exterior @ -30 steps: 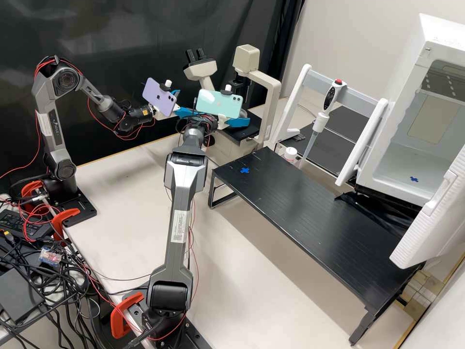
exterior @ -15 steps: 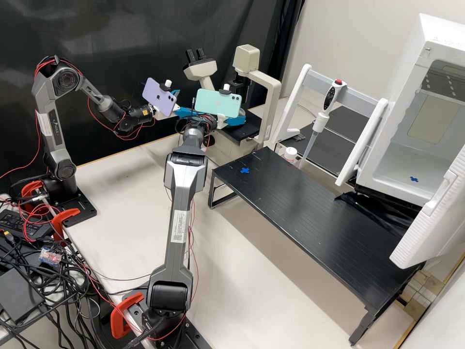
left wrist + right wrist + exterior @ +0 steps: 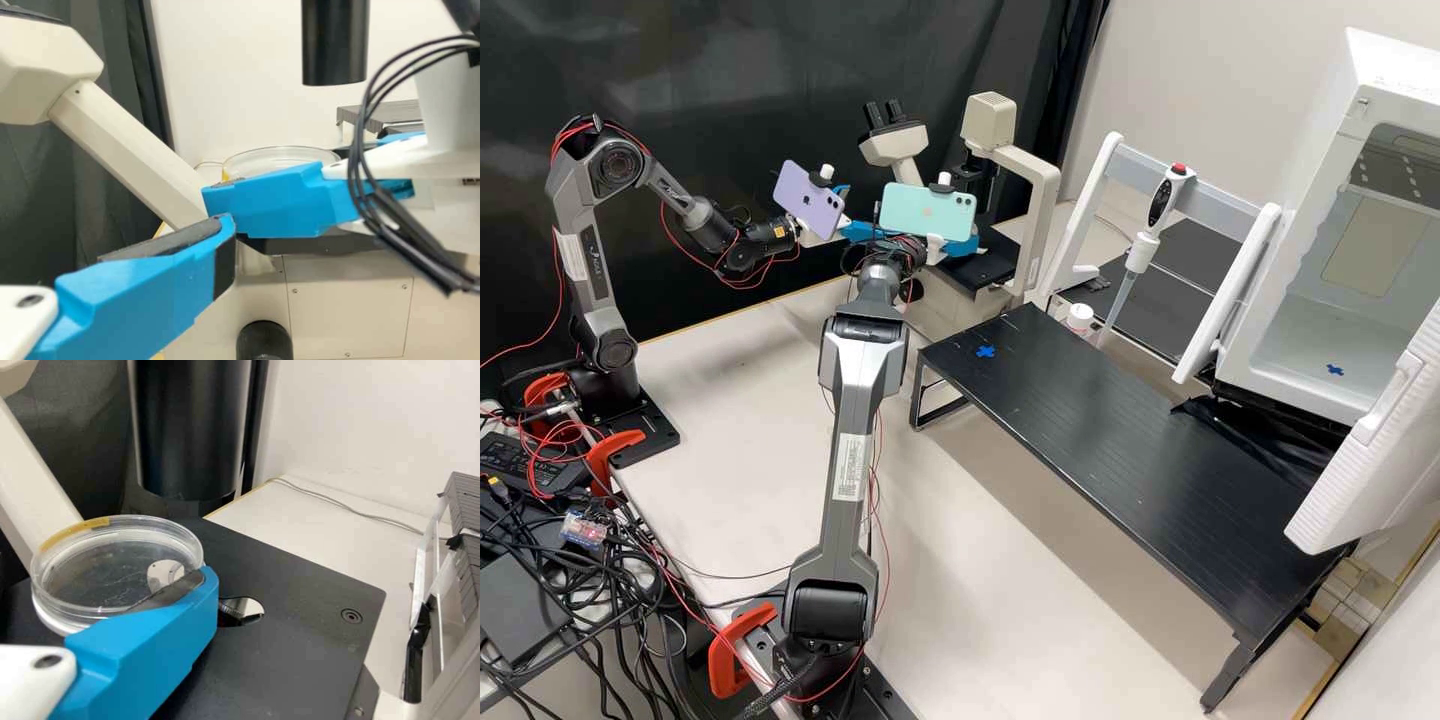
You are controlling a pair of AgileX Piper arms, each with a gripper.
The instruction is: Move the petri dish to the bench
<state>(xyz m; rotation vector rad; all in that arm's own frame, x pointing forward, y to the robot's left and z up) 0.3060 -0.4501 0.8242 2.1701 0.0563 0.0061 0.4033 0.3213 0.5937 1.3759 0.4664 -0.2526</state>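
Your right gripper [image 3: 196, 592] edged toward the left gripper [image 3: 214, 247]; couldn't tell if the right one was clenched. Petri dish [image 3: 97, 570] sat at the right one, above the microscope stage [image 3: 300, 645]. You risked an off-centre squeeze slipping it.

wide scene from above, wrist close-ups sharing the microscope [image 3: 1043, 225]
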